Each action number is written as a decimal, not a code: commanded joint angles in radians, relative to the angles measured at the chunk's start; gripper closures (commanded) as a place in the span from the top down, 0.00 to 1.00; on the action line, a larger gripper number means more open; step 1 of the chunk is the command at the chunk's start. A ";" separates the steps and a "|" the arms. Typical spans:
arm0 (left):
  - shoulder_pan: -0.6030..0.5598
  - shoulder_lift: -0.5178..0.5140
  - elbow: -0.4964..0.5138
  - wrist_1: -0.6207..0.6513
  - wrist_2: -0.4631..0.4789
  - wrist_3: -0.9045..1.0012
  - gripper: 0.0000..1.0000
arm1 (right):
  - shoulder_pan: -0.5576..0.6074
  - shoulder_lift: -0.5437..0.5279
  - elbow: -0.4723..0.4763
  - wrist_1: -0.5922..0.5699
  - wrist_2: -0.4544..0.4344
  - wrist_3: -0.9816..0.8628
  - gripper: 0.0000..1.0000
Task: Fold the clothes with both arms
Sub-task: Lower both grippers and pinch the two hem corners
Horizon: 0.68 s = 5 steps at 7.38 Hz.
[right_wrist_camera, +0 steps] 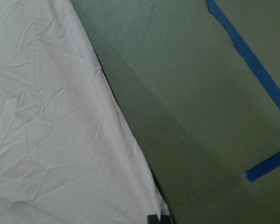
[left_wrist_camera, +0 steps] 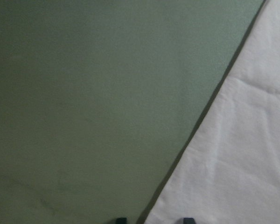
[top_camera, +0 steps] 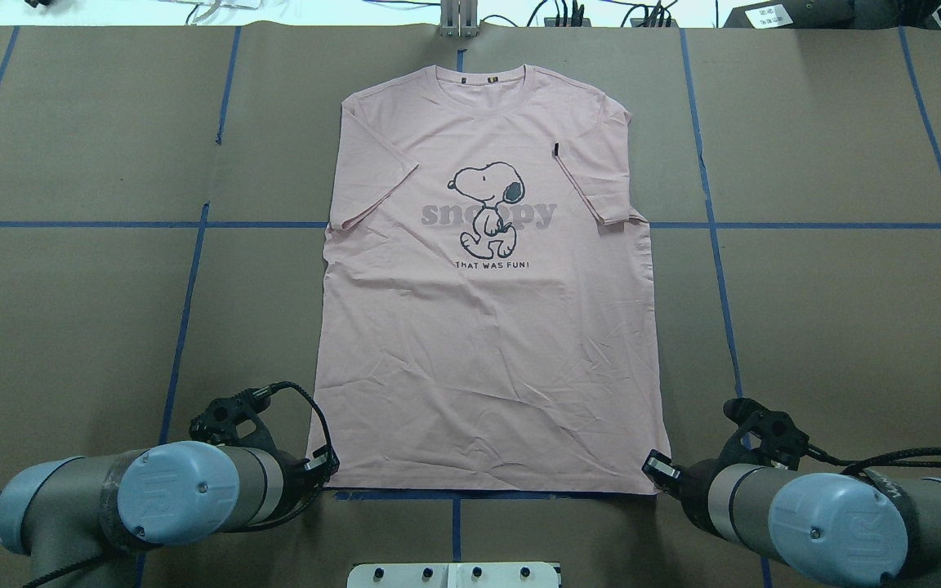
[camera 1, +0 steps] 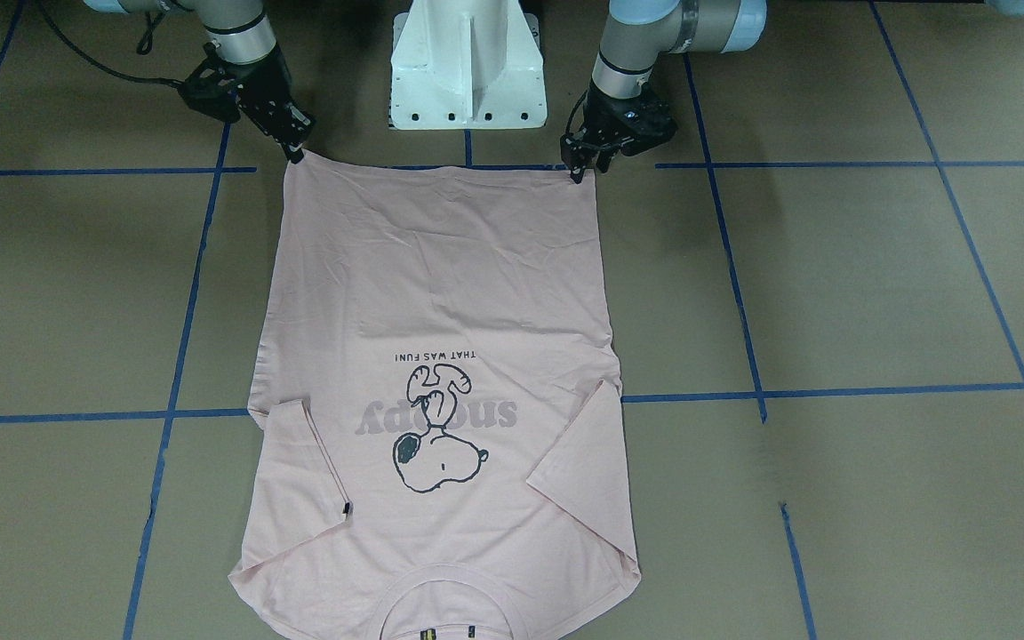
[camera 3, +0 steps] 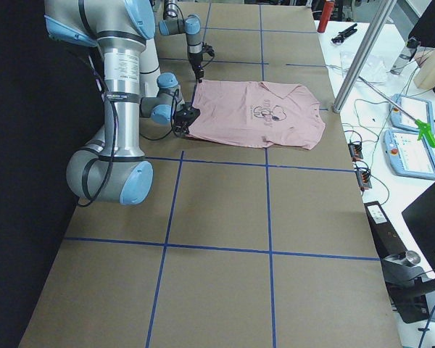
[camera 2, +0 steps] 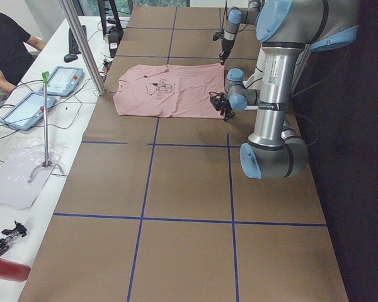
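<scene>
Left jaws: apart. The left gripper (camera 1: 588,167) straddles the hem corner on its side, with its fingertips (left_wrist_camera: 188,220) on either side of the cloth edge.
Right jaws: together, pinched on the opposite hem corner. The right gripper (camera 1: 299,153) sits low at the table (top_camera: 830,327).
T-shirt (top_camera: 487,343): pink, flat on the brown table, print up. Hem toward the robot, collar away.
Sleeves: both folded inward onto the chest. One carries a black tag (top_camera: 556,150).
Print: dog outline (top_camera: 487,204) over grey lettering.
Pedestal (camera 1: 468,71): white, just behind the hem, not touching it.
</scene>
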 commanded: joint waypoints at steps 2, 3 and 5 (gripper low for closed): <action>0.000 -0.010 -0.007 0.001 -0.002 0.000 0.00 | 0.000 -0.001 -0.002 0.000 0.000 0.000 0.00; 0.000 -0.012 -0.015 0.002 -0.002 -0.002 0.00 | 0.000 -0.004 0.000 0.002 0.002 0.000 0.00; 0.003 -0.007 -0.132 0.089 -0.002 -0.024 0.00 | -0.001 -0.040 0.021 0.009 -0.001 0.000 0.00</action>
